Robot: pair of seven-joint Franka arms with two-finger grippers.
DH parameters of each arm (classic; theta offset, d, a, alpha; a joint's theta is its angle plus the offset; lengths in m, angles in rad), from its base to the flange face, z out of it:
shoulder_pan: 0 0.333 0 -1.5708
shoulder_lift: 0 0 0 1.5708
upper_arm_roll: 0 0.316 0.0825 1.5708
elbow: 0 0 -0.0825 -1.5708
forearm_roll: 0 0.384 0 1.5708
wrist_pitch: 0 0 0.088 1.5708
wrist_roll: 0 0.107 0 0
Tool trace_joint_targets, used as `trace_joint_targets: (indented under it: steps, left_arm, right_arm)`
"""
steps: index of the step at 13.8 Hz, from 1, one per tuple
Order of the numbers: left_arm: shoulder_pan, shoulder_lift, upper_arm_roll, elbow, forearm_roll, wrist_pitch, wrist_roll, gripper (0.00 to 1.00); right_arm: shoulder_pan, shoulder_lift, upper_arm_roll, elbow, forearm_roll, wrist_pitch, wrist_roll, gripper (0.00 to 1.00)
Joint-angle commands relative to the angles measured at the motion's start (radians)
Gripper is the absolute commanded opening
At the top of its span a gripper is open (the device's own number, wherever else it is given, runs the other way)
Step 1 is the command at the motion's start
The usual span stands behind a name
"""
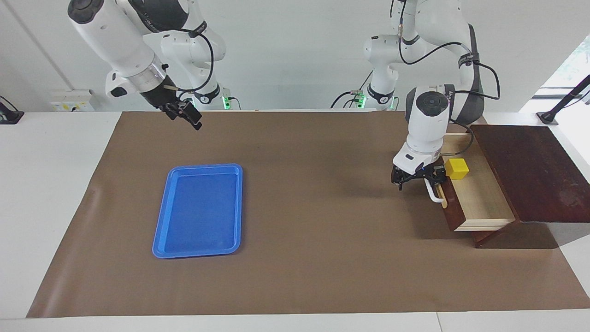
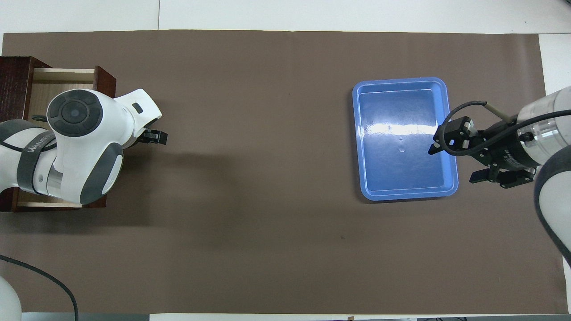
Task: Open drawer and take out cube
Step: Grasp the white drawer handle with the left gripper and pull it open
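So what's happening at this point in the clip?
The left tool is at the white handle of the wooden drawer, which stands pulled out with the yellow cube lying inside. The right tool hangs in the air, holding nothing. The blue tray lies empty toward the right arm's end.

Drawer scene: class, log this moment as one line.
drawer: open | cube: inside | left claw: at handle | right claw: raised over mat | tray: empty
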Motion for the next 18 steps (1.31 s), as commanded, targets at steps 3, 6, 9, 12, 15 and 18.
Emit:
trace_joint_targets:
  steps: [3, 6, 9, 12, 15, 18]
  left_arm:
    - [-0.042, 0.009, 0.009, 0.019, -0.032, -0.02, -0.021, 1.0]
    - [-0.041, 0.029, 0.011, 0.092, -0.034, -0.107, -0.026, 1.0]
    - [-0.044, 0.05, 0.009, 0.2, -0.044, -0.231, -0.035, 1.0]
    - [-0.042, 0.046, 0.011, 0.268, -0.075, -0.323, -0.083, 1.0]
    - [-0.006, 0.035, 0.024, 0.385, -0.143, -0.461, -0.174, 1.0]
    - [0.091, -0.019, 0.025, 0.387, -0.166, -0.492, -0.216, 1.0]
  right_arm:
    - [0.055, 0.017, 0.0, -0.047, 0.085, 0.1, 0.263, 1.0]
    - [0.105, 0.067, 0.0, -0.044, 0.135, 0.177, 0.414, 1.0]
    - [0.15, 0.11, 0.0, -0.04, 0.193, 0.237, 0.547, 1.0]
    - [0.165, 0.121, 0.0, -0.043, 0.194, 0.262, 0.569, 1.0]
    - [0.158, 0.123, 0.0, -0.044, 0.197, 0.254, 0.583, 1.0]
    - [0.157, 0.126, -0.001, -0.044, 0.2, 0.259, 0.591, 1.0]
